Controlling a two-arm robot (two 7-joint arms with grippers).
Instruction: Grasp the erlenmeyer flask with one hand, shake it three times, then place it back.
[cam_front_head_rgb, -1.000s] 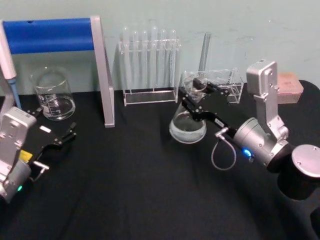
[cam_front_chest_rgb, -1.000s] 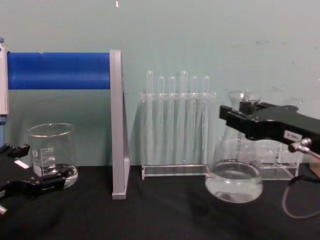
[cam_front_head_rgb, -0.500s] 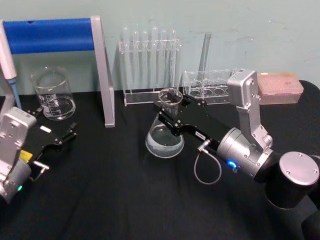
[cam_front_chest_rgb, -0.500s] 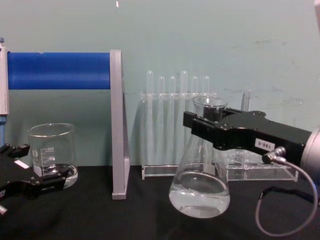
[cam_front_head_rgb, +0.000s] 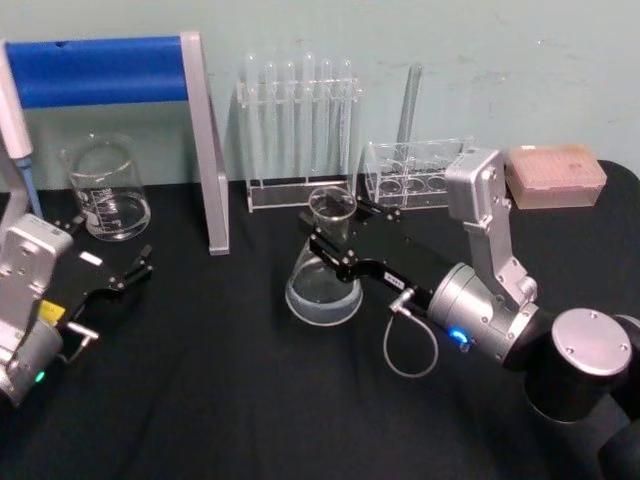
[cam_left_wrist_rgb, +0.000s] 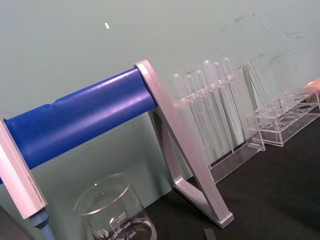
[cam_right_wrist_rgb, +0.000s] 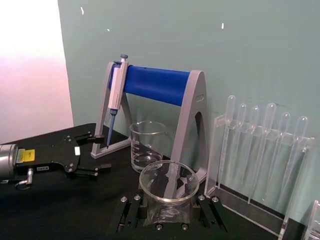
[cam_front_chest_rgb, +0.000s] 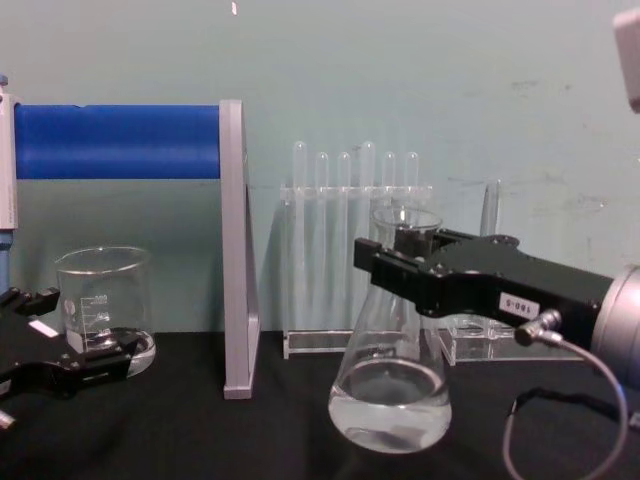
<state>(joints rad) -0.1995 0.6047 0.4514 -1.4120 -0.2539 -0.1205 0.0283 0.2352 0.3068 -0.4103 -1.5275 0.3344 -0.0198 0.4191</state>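
Observation:
The erlenmeyer flask (cam_front_head_rgb: 322, 282) is clear glass with some clear liquid in its wide base. It is held in the air, close to upright, over the middle of the black table. My right gripper (cam_front_head_rgb: 328, 243) is shut on its neck just under the flared rim. From the side, the flask (cam_front_chest_rgb: 390, 400) hangs clear of the cloth, and the right gripper (cam_front_chest_rgb: 395, 258) clamps the neck. In the right wrist view the flask rim (cam_right_wrist_rgb: 168, 182) lies between the fingers (cam_right_wrist_rgb: 131, 210). My left gripper (cam_front_head_rgb: 115, 240) rests open at the table's left.
A beaker (cam_front_head_rgb: 105, 190) stands at the back left under a blue-barred pipette stand (cam_front_head_rgb: 100, 70). A test tube rack (cam_front_head_rgb: 300, 130), a low clear rack (cam_front_head_rgb: 415, 175) and a pink box (cam_front_head_rgb: 555, 175) line the back. Bare black cloth lies in front.
My right gripper has carried the flask left and down, from in front of the low clear rack to the table's middle. The left arm has not moved.

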